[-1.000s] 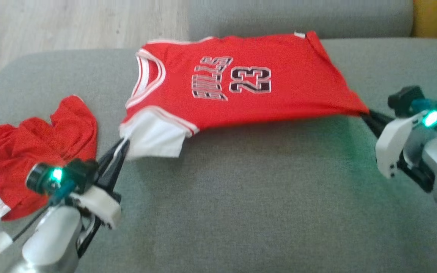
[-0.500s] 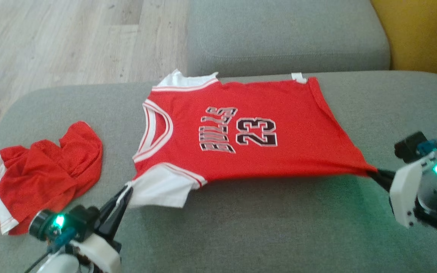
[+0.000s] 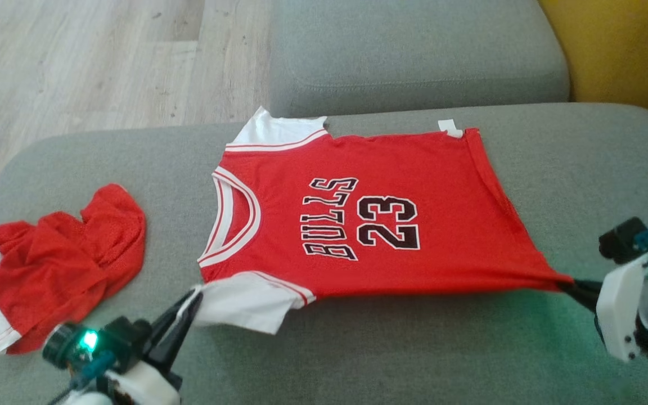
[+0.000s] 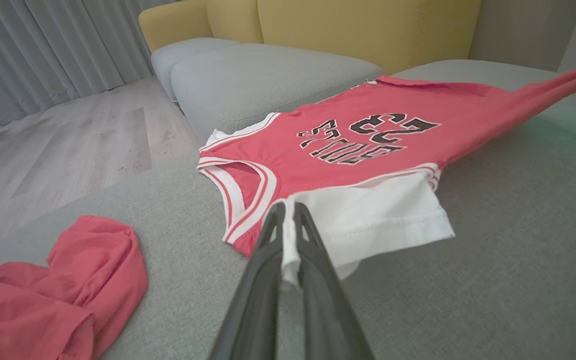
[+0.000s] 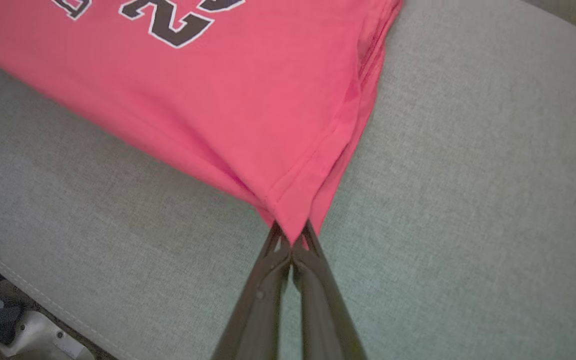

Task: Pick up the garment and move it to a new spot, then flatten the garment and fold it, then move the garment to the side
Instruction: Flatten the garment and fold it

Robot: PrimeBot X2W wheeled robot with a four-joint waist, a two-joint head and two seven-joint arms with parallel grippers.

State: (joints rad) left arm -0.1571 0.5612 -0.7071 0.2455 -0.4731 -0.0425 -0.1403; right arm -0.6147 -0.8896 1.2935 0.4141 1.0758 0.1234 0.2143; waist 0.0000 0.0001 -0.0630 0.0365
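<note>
Head view: jersey (image 3: 369,225) now flatter

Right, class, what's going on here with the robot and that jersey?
The robot holds a red jersey spread on a grey cushion. Its left end effector pinches the near white sleeve, its right end effector the near hem corner, the cloth taut between them. The jersey is not yet folded. A crumpled red garment lies apart, leftward.

Head high, wrists low and close; garment (image 3: 380,225) common.
</note>
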